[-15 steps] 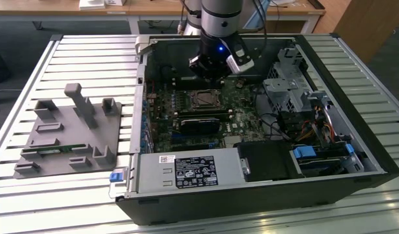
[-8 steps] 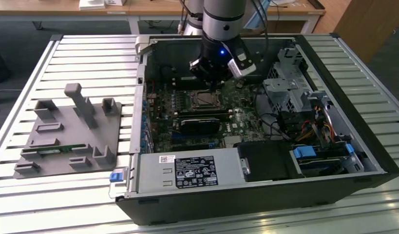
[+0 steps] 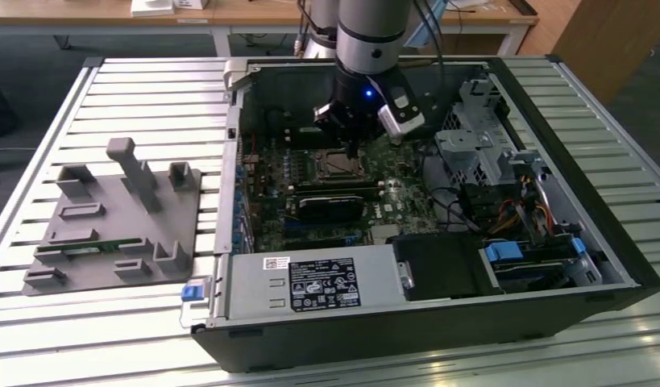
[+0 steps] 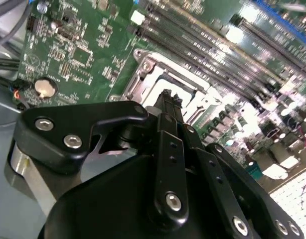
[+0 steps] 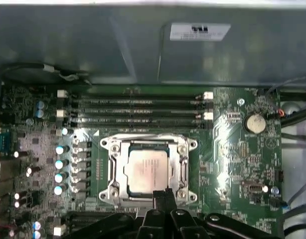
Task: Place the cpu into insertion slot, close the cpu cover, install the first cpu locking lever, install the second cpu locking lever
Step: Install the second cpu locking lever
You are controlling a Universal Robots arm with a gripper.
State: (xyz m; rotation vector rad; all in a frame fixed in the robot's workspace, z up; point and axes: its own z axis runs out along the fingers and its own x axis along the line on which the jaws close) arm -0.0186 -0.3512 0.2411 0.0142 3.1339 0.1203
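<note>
your black two-fingered gripper (image 3: 354,150) hangs inside the open black computer case (image 3: 587,242), low over the green motherboard (image 5: 232,149). in both wrist views its slim fingers (image 5: 163,198) are pressed together at the tips with nothing between them.

in the first wrist view you can see the small flat square cpu with its pale tan-silver face (image 5: 145,172) already lying in the square insertion slot with the silver-black rim (image 5: 113,195). the thin silver metal cpu cover with the cut-out middle (image 5: 184,167) lies flat over the slot, framing the chip, whose face shows through the opening. the clenched fingertips sit at the edge of that frame nearest the gripper body, just beside one edge of the chip; you cannot tell from the pictures whether they touch the metal.

in the second wrist view the fingertips (image 4: 166,97) point down at the same silver frame (image 4: 143,74), with the long black memory slots (image 4: 203,40) running beyond it.

in the exterior view the socket (image 3: 332,164) lies directly under the gripper, and a grey moulded parts tray (image 3: 104,226) rests on the slatted metal table (image 3: 93,339), well apart on the exterior view's left of the case.
</note>
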